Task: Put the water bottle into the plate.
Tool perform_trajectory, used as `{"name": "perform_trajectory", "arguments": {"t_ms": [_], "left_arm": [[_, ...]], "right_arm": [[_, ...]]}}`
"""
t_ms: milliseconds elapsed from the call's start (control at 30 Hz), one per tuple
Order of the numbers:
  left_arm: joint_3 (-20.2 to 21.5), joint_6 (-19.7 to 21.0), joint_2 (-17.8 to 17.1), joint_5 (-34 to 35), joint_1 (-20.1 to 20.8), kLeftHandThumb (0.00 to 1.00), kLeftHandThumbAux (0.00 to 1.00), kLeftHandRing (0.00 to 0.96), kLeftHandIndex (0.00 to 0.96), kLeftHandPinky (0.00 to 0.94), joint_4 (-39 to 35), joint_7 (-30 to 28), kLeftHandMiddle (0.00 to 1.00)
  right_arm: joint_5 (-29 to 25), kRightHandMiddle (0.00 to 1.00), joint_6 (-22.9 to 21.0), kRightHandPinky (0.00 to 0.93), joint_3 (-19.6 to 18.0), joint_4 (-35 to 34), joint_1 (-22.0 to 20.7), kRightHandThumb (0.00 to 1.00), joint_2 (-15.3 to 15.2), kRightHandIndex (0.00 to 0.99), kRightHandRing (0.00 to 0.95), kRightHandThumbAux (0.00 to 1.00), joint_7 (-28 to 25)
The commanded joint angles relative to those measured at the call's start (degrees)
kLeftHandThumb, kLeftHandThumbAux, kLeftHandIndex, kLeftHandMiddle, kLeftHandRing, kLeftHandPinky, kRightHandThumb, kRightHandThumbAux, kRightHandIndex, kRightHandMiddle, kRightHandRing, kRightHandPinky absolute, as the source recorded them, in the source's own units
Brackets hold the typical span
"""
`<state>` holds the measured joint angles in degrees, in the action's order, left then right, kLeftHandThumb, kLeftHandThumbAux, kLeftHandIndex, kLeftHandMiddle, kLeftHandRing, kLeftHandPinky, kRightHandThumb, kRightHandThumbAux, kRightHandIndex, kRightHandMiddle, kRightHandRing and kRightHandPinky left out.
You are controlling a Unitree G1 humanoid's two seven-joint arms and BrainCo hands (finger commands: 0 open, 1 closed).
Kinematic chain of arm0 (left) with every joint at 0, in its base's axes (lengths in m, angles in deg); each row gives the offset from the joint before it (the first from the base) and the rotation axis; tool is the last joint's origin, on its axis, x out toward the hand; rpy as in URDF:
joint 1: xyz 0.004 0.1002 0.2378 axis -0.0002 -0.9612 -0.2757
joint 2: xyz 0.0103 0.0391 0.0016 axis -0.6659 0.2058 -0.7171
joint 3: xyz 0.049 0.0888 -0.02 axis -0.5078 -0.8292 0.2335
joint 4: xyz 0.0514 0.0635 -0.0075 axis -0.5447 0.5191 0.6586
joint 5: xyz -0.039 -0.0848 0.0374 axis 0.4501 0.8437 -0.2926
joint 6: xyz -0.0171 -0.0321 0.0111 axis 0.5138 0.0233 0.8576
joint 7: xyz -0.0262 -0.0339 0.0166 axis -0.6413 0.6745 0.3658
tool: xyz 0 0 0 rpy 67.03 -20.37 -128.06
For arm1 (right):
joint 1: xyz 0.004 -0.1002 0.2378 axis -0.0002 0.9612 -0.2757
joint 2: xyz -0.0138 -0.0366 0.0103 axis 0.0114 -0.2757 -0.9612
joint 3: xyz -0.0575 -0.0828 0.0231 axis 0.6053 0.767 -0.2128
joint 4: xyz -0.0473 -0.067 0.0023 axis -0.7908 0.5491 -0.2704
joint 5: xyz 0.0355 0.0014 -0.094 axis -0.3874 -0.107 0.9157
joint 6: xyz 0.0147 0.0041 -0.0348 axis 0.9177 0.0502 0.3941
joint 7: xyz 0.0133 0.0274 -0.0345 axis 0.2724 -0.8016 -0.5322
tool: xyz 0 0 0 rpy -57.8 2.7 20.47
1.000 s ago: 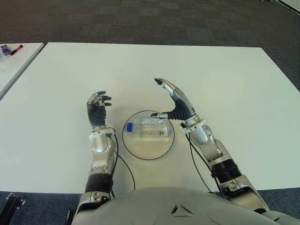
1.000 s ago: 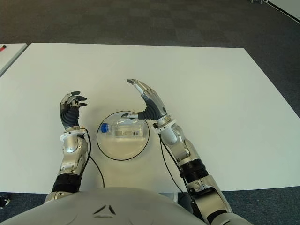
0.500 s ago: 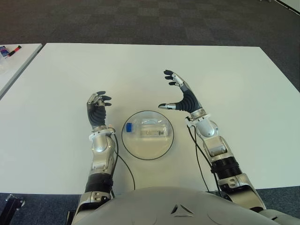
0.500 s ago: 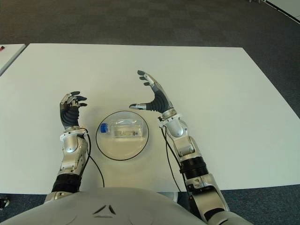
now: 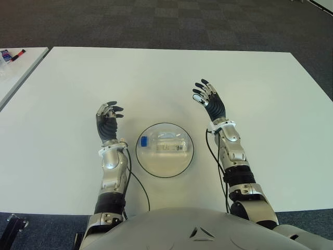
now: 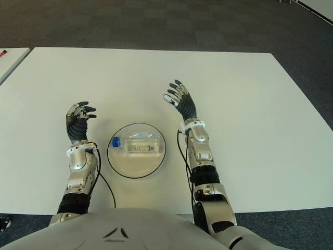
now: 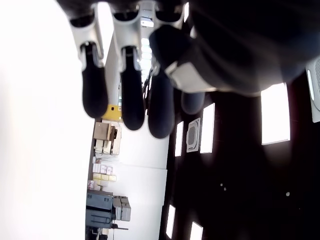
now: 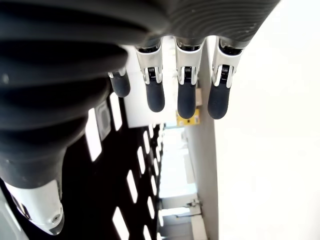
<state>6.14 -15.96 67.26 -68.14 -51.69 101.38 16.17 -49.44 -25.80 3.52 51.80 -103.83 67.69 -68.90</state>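
A clear water bottle point(image 5: 163, 143) with a blue cap lies on its side inside the round plate point(image 5: 164, 167) with a dark rim, on the white table between my two arms. My right hand point(image 5: 207, 99) is raised to the right of the plate and a little beyond it, apart from the bottle, fingers point(image 8: 186, 89) extended and holding nothing. My left hand point(image 5: 108, 119) is raised to the left of the plate, fingers point(image 7: 125, 100) loosely curled and empty.
The white table point(image 5: 156, 78) stretches wide beyond the plate. A second white table point(image 5: 15, 67) stands at the far left with a few small items point(image 5: 10, 54) on it. Dark carpet lies beyond the far edge.
My right hand has drawn back from beside the bottle, moving right and turning upright with fingers spread. The bottle stays lying in the plate. The left hand has not moved.
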Motion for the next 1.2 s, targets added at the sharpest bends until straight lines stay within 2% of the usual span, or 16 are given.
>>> {"name": "perform_trajectory", "arguments": {"t_ms": [33,233,733,967,1200], "left_arm": [[0.05,1.1,2.03,0.39,-0.69,0.947,0.65,0.477,0.398,0.522,-0.35,-0.48,0.543],[0.11,1.09,1.71,0.57,-1.11,0.947,0.651,0.479,0.395,0.521,-0.71,-1.07,0.544],[0.45,0.78,1.34,0.38,-1.17,0.946,0.652,0.479,0.392,0.513,-0.31,-1.45,0.543],[0.84,-0.05,1.34,1.4,-0.95,0.946,0.652,0.481,0.391,0.519,0.2,-2.49,0.543],[0.8,-0.36,1.09,0.27,-1.01,0.947,0.651,0.482,0.392,0.52,0.2,-2.02,0.545]], "right_arm": [[-4.45,0.167,-4.28,0.281,-2.73,-0.39,-0.95,0.294,2.63,0.106,0.206,0.673,0.12],[-6.38,0.188,-4.59,0.305,-5.08,1.22,-0.93,0.278,4.22,0.145,0.23,0.671,-0.2],[-5.34,0.197,-4.34,0.284,-6.34,4.72,-1.21,0.143,4.18,0.148,0.23,0.72,-1.16],[-4.1,0.198,-5.44,0.274,-5.65,4.22,-0.2,0.135,4.7,0.135,0.226,0.73,0.52],[-4.51,0.192,-8.44,0.256,-5.54,2.14,0.99,0.178,5.53,0.123,0.212,0.729,1.84]]}}
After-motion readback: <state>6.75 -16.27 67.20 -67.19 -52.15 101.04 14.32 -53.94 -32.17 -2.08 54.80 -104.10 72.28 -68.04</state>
